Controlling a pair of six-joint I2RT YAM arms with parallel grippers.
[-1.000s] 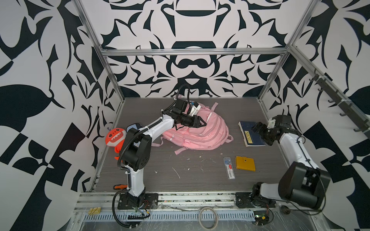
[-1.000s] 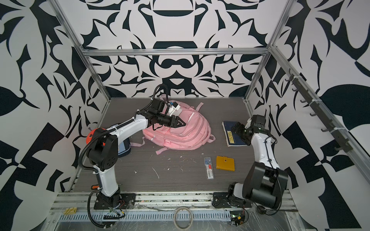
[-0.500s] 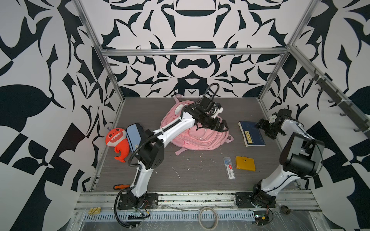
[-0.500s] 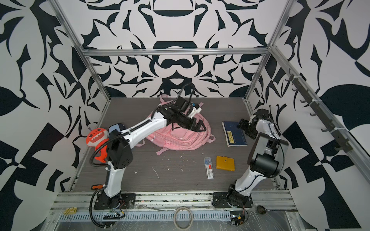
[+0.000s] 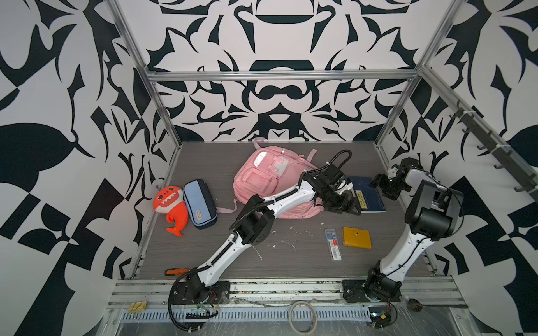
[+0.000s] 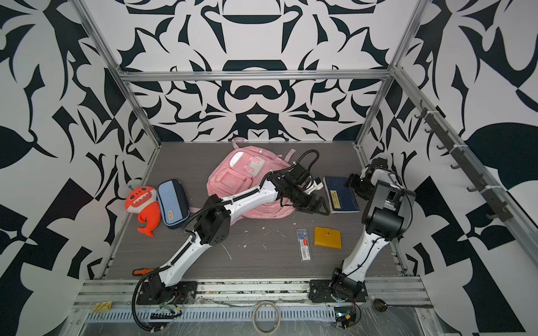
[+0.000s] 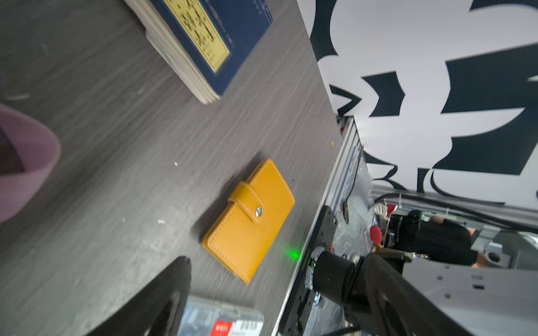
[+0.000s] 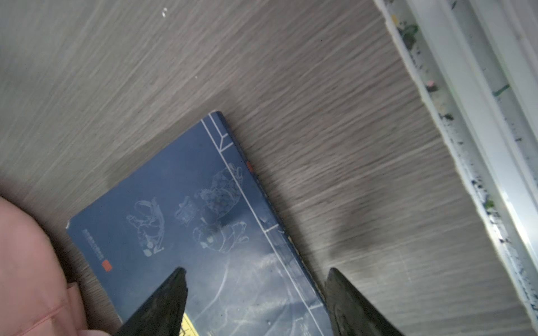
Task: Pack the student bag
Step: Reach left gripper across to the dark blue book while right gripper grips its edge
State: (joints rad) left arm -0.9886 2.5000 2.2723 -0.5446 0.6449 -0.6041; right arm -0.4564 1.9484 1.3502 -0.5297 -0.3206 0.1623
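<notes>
**Both grippers open beside the navy book, pink bag lying toward the back**

Closest to you, an orange-handled tool (image 5: 174, 272) lies at the front left edge of the surface (image 5: 291, 261). A little further in, on the right, you have a clear plastic case (image 5: 333, 244) and a yellow wallet (image 5: 356, 237) lying flat, just beside each other.

Beyond the wallet, your left arm stretches across the middle and over the near right corner of the student bag (image 5: 267, 180). The left gripper (image 5: 346, 208) hangs between that bag and the navy book (image 5: 368, 195). Its jaws stand apart with nothing between them. The left wrist view shows both fingers, one above bare surface, with the wallet (image 7: 249, 221) beyond it.

The book lies flat, close to the right of the bag. Your right gripper (image 5: 382, 186) sits at the book's far right corner, jaws spread and holding nothing. In the right wrist view one finger (image 8: 166, 302) is over the cover (image 8: 198, 232) and the other is over bare surface past the spine. You cannot tell whether either one touches.

On the left, near the wall, the orange plush toy (image 5: 171, 208) and the blue pencil case (image 5: 201, 203) lie side by side, touching.

The student bag lies from the middle toward the back of the surface, front pockets facing up, top loop toward the back wall.
</notes>
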